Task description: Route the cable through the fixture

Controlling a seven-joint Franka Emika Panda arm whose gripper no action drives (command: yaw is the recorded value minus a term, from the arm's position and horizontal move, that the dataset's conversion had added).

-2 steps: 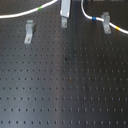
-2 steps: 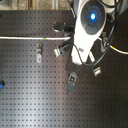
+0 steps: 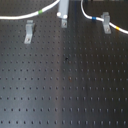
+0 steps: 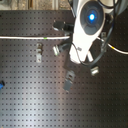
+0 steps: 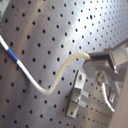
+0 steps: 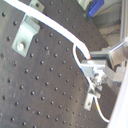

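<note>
We can't really see the gripper [image 3: 64, 21] jaws since the first exterior view's top edge chops it off, and the cable [image 3: 30, 16] runs out of frame on both sides there too.

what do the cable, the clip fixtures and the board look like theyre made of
Cable: probably white plastic-jacketed cord; it bends smoothly and carries coloured bands. Clip fixtures: likely bare metal, grey with a dull shine. Board: seemingly black matte metal, a breadboard-style plate with a regular hole grid.
</note>
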